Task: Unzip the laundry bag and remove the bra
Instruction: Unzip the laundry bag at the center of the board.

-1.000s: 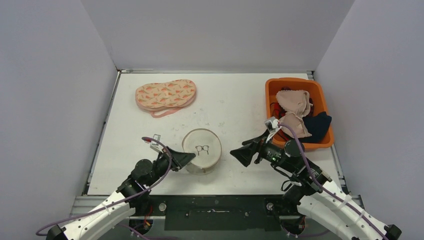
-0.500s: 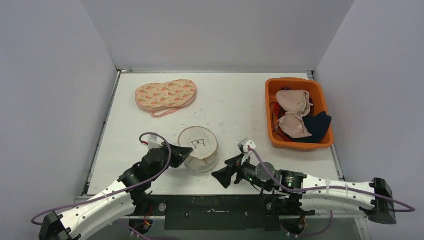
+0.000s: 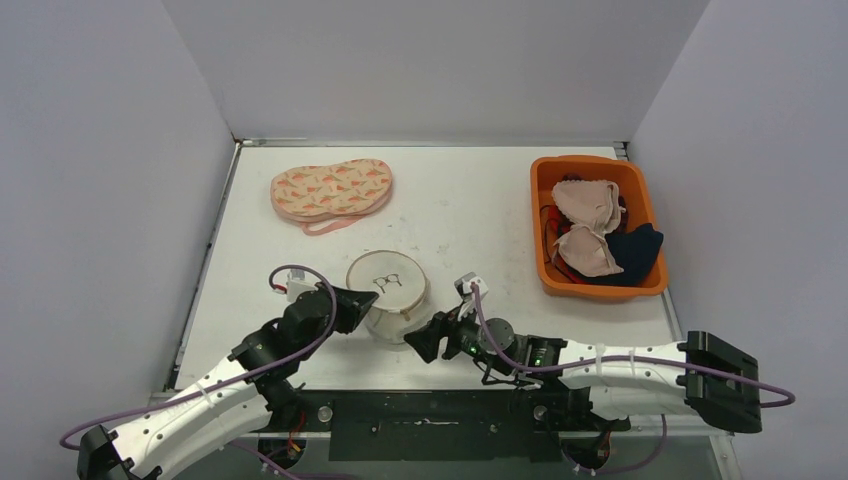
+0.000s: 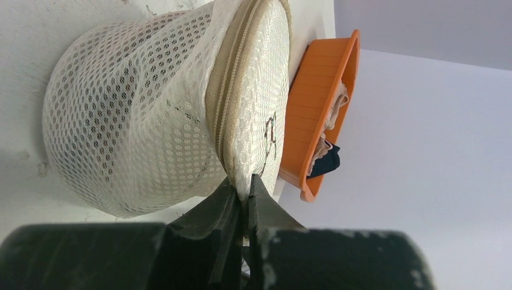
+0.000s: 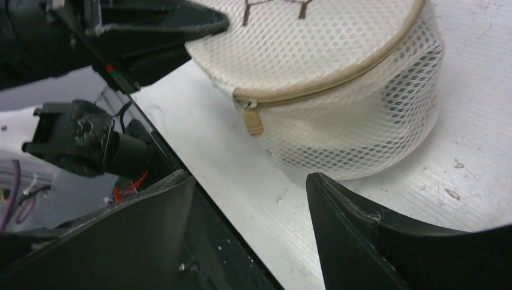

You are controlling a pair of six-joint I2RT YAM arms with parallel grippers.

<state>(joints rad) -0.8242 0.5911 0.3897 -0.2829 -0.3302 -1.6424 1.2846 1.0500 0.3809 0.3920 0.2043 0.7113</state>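
The laundry bag (image 3: 388,298) is a round white mesh drum with a tan zipper and a glasses drawing on its lid. It lies at the table's near middle, tilted up on its left side. My left gripper (image 3: 363,303) is shut on the lid's edge at the zipper seam (image 4: 246,184). My right gripper (image 3: 420,342) is open, just to the bag's near right. In the right wrist view the tan zipper pull (image 5: 253,121) hangs at the closed zipper, above and between the open fingers. No bra shows through the mesh (image 4: 121,121).
An orange bin (image 3: 645,283) with beige bras and dark clothes stands at the right. A peach carrot-print pouch (image 3: 331,190) lies at the back left. The table's black front rail (image 3: 430,412) runs just below both grippers.
My right arm swung from the orange bin leftward and down to the bag's near right. My left gripper pulled the bag a little left and back, tilting it.
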